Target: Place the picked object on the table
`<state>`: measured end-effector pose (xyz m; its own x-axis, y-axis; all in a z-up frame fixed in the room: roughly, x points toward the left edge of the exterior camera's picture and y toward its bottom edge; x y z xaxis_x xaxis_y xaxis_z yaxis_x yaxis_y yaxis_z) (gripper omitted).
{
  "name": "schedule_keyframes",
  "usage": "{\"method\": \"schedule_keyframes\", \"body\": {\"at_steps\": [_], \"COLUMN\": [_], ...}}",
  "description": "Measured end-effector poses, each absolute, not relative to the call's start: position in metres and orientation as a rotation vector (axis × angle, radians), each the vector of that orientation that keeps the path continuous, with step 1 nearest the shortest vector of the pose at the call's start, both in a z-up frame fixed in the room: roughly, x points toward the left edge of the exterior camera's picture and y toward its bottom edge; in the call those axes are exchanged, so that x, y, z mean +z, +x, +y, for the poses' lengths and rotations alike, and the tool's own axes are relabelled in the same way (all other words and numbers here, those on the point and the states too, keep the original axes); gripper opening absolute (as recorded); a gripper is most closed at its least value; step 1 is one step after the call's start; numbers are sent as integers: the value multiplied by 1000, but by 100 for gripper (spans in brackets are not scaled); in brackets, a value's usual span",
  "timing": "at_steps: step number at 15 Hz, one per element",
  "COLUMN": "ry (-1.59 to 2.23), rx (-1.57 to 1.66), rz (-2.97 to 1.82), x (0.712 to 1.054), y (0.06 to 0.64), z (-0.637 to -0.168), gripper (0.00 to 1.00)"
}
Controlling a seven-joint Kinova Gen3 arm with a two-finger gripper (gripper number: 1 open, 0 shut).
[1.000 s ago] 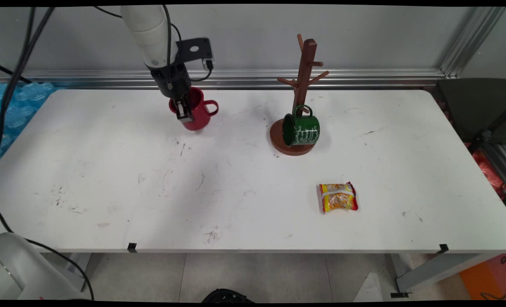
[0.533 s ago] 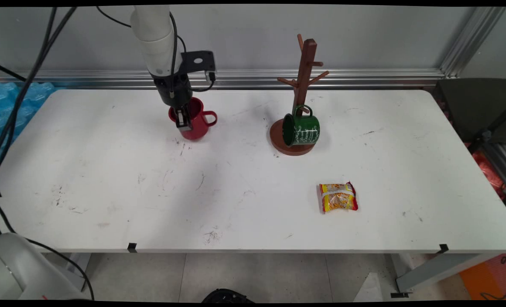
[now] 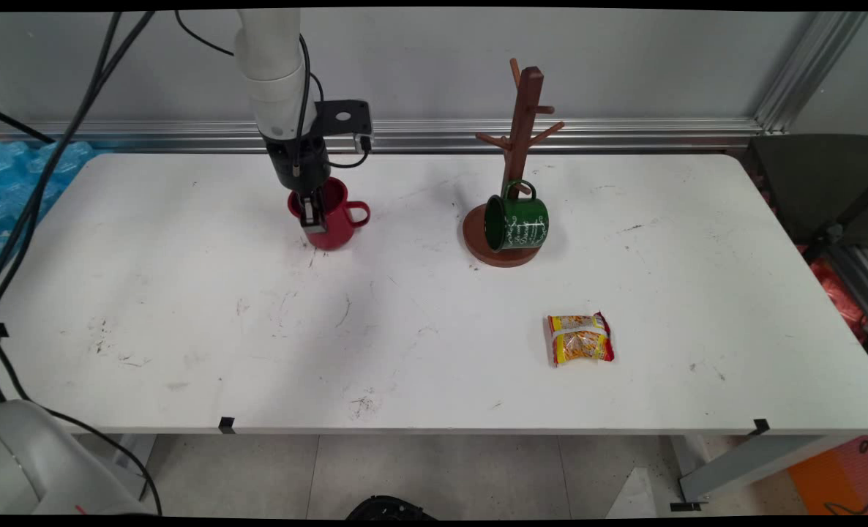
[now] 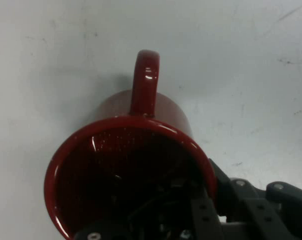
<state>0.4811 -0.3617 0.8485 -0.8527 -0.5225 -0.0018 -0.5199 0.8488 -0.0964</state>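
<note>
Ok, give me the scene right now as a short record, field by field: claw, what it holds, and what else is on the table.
claw: shut on the wall of the red mug, one finger inside, one outside
red mug: upright, at the table's far left part, handle pointing toward the mug tree
mug tree: brown wood, standing at the far middle on a round base
green mug: hanging by its handle from a low peg, mouth facing left
snack packet: yellow and red, lying flat near the right front
table: white, scuffed
</note>
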Motion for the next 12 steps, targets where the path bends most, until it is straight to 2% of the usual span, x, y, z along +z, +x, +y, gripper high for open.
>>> {"method": "schedule_keyframes", "body": {"at_steps": [9, 10, 12], "ry": [-829, -828, -826], "rx": [-107, -106, -106], "rz": [2980, 2980, 2981], "x": [839, 839, 838], "y": [477, 477, 476], "z": [-367, -367, -368], "gripper": [0, 100, 100]}}
